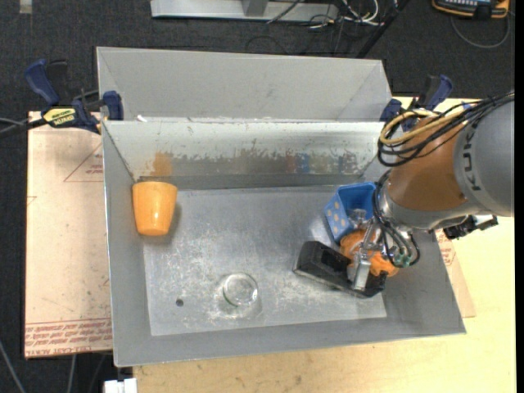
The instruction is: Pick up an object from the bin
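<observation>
Dark carpet floor; grey stand base behind.

Orange cup at the left, clear round glass toward the front; well apart

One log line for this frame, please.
gripper low at right of bin | nearest: black block, orange item, blue box | apart: orange cup, clear disc

single camera above bin, looking down, tilted slightly to one side; whole bin framed; arm at right.
</observation>
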`<action>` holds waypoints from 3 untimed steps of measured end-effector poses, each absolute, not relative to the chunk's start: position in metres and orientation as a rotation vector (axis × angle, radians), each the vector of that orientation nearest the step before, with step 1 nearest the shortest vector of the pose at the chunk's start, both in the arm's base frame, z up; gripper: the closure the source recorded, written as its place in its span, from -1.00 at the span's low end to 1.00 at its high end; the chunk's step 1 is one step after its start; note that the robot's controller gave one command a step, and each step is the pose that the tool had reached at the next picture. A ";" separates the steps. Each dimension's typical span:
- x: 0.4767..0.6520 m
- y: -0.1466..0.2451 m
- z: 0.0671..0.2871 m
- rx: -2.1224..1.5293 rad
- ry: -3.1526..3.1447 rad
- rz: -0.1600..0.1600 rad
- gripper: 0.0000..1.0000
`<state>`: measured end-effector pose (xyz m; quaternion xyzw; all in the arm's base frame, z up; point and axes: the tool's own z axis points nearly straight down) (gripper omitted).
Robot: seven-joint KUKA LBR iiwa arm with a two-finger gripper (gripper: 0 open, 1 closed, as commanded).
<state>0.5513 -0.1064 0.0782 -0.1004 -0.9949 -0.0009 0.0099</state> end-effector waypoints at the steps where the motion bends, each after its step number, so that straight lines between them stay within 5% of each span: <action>1: 0.558 -0.100 0.075 0.895 -3.034 -0.002 1.00; 3: 0.557 -0.101 0.078 1.170 -2.940 0.000 1.00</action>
